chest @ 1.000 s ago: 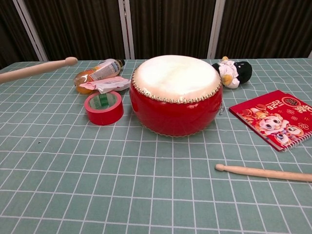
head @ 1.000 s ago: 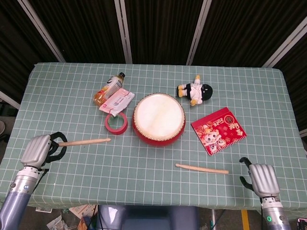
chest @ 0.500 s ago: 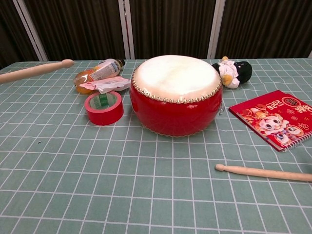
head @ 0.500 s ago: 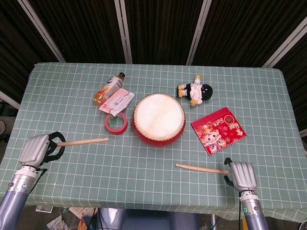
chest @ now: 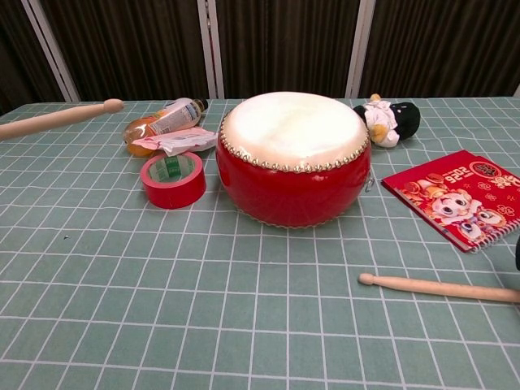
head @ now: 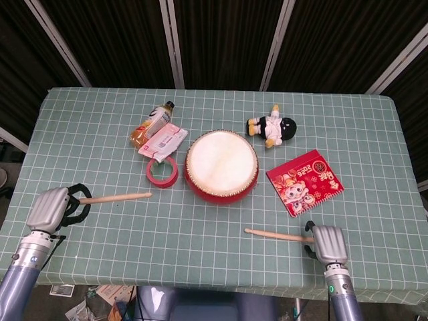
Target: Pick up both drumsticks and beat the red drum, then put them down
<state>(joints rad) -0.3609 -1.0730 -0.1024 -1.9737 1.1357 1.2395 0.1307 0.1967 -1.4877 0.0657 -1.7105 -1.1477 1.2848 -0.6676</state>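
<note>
The red drum (head: 221, 167) with its pale skin stands mid-table, also in the chest view (chest: 293, 158). My left hand (head: 53, 208) grips the butt of one drumstick (head: 115, 198). That stick points right toward the drum and hangs above the cloth in the chest view (chest: 57, 118). The other drumstick (head: 275, 235) lies flat on the cloth near the front edge, its tip pointing left (chest: 439, 288). My right hand (head: 328, 244) covers its butt end, back of the hand up. Dark fingers (head: 308, 232) show beside the stick, but their grip is hidden.
A red tape roll (head: 162, 172), a bottle (head: 151, 123) and a snack packet (head: 163, 140) lie left of the drum. A plush toy (head: 273, 127) and a red notebook (head: 305, 181) lie to its right. The table's front edge (head: 200, 286) runs just below both hands.
My right hand has slid left along the front edge until it covers the butt of the lying drumstick. The left hand and its stick have shifted only slightly.
</note>
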